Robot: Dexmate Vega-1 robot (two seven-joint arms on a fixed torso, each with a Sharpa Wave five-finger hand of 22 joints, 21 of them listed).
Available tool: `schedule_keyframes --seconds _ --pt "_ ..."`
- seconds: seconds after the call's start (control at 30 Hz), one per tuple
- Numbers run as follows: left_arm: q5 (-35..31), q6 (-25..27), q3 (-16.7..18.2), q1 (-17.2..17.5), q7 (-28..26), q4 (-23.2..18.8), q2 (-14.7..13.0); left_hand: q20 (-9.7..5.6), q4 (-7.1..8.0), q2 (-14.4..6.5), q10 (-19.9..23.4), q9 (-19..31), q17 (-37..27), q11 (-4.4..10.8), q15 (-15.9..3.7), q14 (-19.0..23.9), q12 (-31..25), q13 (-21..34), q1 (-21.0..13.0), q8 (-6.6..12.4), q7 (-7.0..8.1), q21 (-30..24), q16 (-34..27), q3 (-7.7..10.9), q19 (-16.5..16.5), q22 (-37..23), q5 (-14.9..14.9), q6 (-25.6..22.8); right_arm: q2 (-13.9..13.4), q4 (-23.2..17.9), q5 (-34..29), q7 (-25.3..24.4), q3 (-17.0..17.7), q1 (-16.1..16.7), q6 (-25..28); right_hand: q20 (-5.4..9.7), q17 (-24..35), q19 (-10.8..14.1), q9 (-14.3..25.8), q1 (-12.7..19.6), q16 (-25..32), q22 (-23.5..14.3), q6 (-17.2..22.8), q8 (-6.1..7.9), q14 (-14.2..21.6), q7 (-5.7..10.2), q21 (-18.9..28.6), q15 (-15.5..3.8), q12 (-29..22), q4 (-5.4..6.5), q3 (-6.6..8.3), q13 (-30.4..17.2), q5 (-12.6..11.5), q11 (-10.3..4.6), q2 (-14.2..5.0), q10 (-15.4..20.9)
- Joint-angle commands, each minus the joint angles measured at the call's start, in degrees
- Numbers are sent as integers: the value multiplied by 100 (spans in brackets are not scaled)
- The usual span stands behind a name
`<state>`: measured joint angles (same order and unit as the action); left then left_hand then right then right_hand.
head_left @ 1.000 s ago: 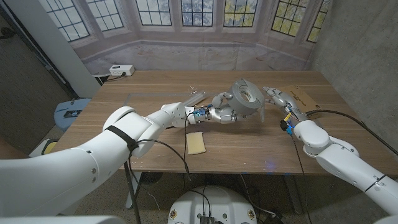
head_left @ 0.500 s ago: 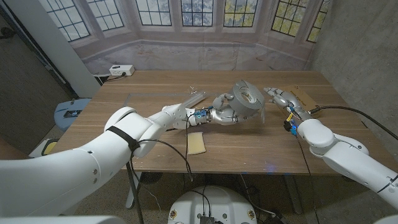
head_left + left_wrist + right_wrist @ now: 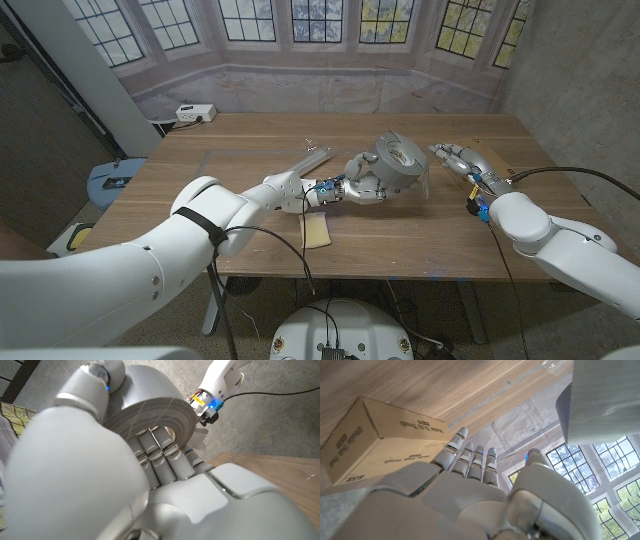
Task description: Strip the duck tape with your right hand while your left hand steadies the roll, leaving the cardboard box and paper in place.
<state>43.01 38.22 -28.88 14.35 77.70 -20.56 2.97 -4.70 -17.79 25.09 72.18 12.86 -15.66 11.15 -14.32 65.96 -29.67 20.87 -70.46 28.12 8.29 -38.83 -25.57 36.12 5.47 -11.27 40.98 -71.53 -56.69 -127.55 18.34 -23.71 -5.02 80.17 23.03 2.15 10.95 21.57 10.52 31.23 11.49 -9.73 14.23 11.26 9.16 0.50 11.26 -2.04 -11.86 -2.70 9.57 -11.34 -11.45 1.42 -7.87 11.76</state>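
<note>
Grey duct tape roll point(image 3: 398, 160) is held up off the worktop point(image 3: 250, 215) by the left hand point(image 3: 362, 180). Right hand point(image 3: 455, 158) is open, holding nothing (1 loose strip hangs near). A bad reach could bump the cardboard box point(image 3: 375, 442).

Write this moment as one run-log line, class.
left hand: grips grey duct tape roll | right hand: open, apart from roll | brown cardboard box: on table

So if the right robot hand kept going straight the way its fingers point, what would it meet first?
Probably the backdrop wall behind the table; the right robot hand points toward it, though depth is unclear.
</note>
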Motion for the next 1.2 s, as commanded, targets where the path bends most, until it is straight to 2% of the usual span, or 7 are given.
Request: schedule_keyframes --seconds 0.03,0.33,0.8,0.97,1.2 --pt "52 35 140 77 -81 29 46 -43 716 -1742 649 1826 -1670 40 161 766 -1039 2433 -2405 3025 -184 -947 -432 1827 1 -18 -8 -423 -42 -600 -143 -82 528 610 620 -13 0 65 21 68 39 -11 73 37 53 -2 39 -103 -24 -40 27 -11 11 -10 8 65" --pt "69 22 257 121 -177 53 52 -35 709 -1718 641 1840 -1689 42 159 768 -1055 2461 -2393 3032 -173 -1006 -437 1886 -18 -8 -32 -424 35 -1008 -305 -98 781 887 1198 -17 3 105 21 83 52 -11 107 41 103 -6 45 -100 -29 -64 41 -14 14 5 4 97" --pt "-4 -64 379 122 -295 79 70 -40 707 -1676 649 1793 -1718 34 158 784 -1058 2456 -2348 2998 -180 -1095 -446 1994 -45 17 -68 -424 390 -1694 -648 -226 1079 1404 1960 -13 9 146 22 102 62 -11 152 46 148 -21 48 -88 -38 -93 61 -17 17 24 -9 146" --pt "-42 -67 405 114 -316 83 71 -38 700 -1663 643 1817 -1726 31 157 788 -1055 2452 -2344 3008 -163 -1122 -447 2024 -53 23 -80 -415 459 -1960 -811 -310 1017 1464 2353 -9 10 157 22 119 67 -11 159 43 167 -22 47 -84 -39 -115 69 -19 19 32 -10 161" --pt "-89 -65 422 101 -276 82 62 -37 693 -1643 637 1808 -1722 38 156 782 -1064 2468 -2333 3002 -163 -1162 -434 2070 -65 32 -100 -422 517 -2320 -916 -453 720 1271 3097 -21 5 174 22 157 61 -11 154 33 170 -43 46 -63 -33 -159 75 -21 22 40 9 162"
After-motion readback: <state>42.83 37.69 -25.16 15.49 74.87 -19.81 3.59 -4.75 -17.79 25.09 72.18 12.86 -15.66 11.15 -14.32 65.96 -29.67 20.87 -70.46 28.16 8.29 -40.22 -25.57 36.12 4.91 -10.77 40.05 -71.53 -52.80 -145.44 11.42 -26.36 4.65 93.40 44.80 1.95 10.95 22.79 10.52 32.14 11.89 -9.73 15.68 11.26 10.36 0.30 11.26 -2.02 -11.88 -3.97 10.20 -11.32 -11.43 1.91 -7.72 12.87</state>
